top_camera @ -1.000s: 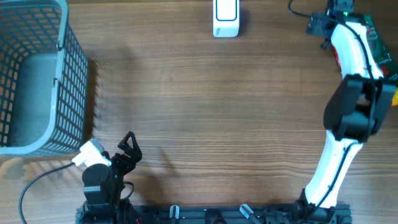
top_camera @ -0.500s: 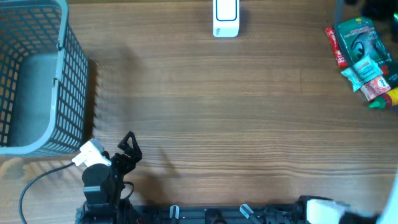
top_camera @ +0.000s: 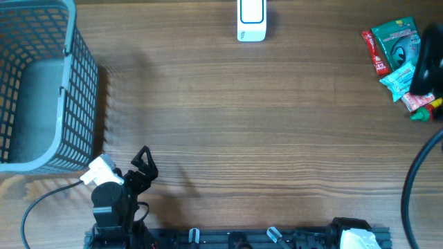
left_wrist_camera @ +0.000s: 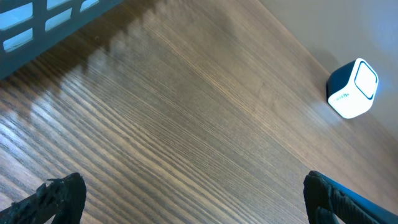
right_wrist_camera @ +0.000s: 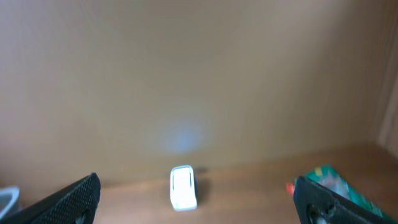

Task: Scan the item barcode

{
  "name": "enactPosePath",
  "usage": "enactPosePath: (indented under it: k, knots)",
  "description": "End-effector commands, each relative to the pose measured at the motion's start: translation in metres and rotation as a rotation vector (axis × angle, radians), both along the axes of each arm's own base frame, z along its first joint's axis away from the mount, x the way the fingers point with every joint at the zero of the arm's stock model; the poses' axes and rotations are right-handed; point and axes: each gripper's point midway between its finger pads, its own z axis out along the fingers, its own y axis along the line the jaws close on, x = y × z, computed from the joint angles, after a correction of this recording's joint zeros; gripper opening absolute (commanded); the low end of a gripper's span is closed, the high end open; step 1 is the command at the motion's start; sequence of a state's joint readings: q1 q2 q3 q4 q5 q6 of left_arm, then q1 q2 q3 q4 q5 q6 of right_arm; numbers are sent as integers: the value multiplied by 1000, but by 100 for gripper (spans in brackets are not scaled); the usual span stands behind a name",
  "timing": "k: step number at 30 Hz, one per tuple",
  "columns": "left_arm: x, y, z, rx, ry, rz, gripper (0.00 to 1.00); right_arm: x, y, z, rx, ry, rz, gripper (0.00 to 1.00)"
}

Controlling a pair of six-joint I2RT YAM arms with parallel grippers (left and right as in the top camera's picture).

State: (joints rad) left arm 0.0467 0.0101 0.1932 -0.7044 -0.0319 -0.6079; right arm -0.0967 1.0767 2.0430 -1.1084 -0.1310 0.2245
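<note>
- Packets (top_camera: 396,50) lie in a small heap at the far right corner of the counter (top_camera: 242,124). A green one sits toward the far edge with a red one along its left side. A pale blue one and a red-and-yellow one sit toward the near side, and all of them touch or overlap.
- A dark, blurred part of the right arm (top_camera: 430,66) covers the right side of the heap in the overhead view. Whether it touches the packets cannot be told.
- The scanner (top_camera: 251,21), a white box with a blue edge, stands at the middle of the far edge, well apart from the packets.
- The right tool (right_wrist_camera: 199,202) has its fingers spread wide with nothing between them. Its own view is blurred and looks across the counter, with the scanner low in the middle and the packets just beside the right finger.
- The left tool (left_wrist_camera: 198,199) also has its fingers apart and empty, low over bare wood near the near left corner.
- The left arm (top_camera: 111,200) is folded at the near edge, and a black cable (top_camera: 41,197) loops off it toward the left edge.
- A grey mesh basket (top_camera: 41,83) stands along the left edge at the far left corner. In the left wrist view its wall shows at the top left and the scanner far off to the right.
</note>
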Motion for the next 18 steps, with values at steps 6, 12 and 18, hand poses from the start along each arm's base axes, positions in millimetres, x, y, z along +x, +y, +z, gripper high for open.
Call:
enactPosePath:
  k: [6, 12, 18]
  knots:
    - [0, 1, -5, -1, 10, 6, 100, -24, 3, -80, 54, 340, 0, 100]
    - [0, 1, -5, -1, 10, 6, 100, -25, -17, -102, 20, 395, -112, 100]
    - [0, 1, -5, 0, 10, 7, 100, -37, -16, -107, 14, 284, -113, 100]
